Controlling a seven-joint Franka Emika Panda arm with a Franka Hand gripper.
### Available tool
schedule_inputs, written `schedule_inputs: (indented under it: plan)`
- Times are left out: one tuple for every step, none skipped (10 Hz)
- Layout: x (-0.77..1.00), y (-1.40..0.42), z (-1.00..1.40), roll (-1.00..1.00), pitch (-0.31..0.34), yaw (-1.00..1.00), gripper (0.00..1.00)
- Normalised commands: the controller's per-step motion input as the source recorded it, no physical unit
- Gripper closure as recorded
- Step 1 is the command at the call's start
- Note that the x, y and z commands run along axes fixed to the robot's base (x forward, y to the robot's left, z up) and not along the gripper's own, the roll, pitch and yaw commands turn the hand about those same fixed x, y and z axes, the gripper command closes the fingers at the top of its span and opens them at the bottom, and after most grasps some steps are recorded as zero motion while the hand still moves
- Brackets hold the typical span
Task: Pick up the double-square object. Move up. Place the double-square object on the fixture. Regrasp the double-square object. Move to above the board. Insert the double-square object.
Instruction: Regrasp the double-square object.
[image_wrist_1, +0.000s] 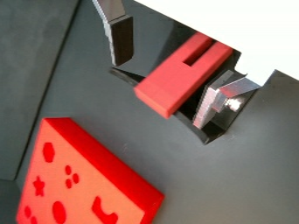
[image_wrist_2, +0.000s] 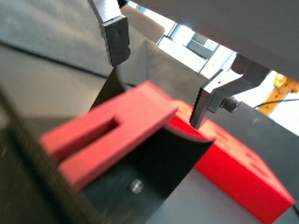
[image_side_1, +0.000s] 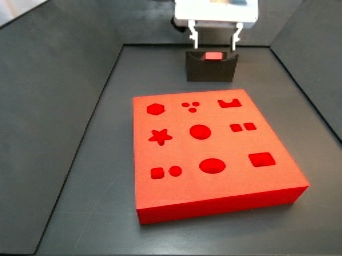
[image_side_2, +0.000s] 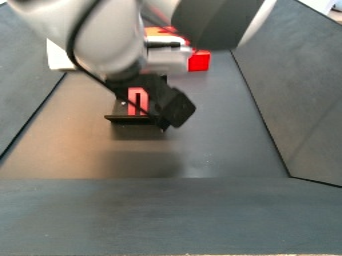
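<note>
Double-square object (image_wrist_1: 177, 77), a smooth red elongated block with a slot along its top, rested in the fixture (image_wrist_1: 211, 114), long axis lying tilted and jutting out past the dark bracket. Gripper (image_wrist_1: 176, 66) hovered just above, fingers (image_wrist_1: 121, 39) spread wide apart either side of the block, touching nothing, grasping nothing. Board (image_side_1: 214, 155), a flat bright red slab with hexagon, star, circle and square recesses, lay near the fixture on the dark grey worktop (image_side_1: 80, 150).
</note>
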Motion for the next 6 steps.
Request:
schedule_inputs:
  plan:
    - [-0.04,0.00,1.00,0.07,0.016,0.02,0.00]
    - [-0.04,0.00,1.00,0.06,0.034,0.02,0.00]
    - [-0.04,0.00,0.85,0.05,0.047,0.01,0.00]
    - [-0.04,0.00,0.73,0.05,0.058,0.01,0.00]
    - [-0.03,0.01,0.48,0.04,0.076,0.00,0.00]
    - [-0.02,0.01,0.23,0.03,0.076,-0.01,0.00]
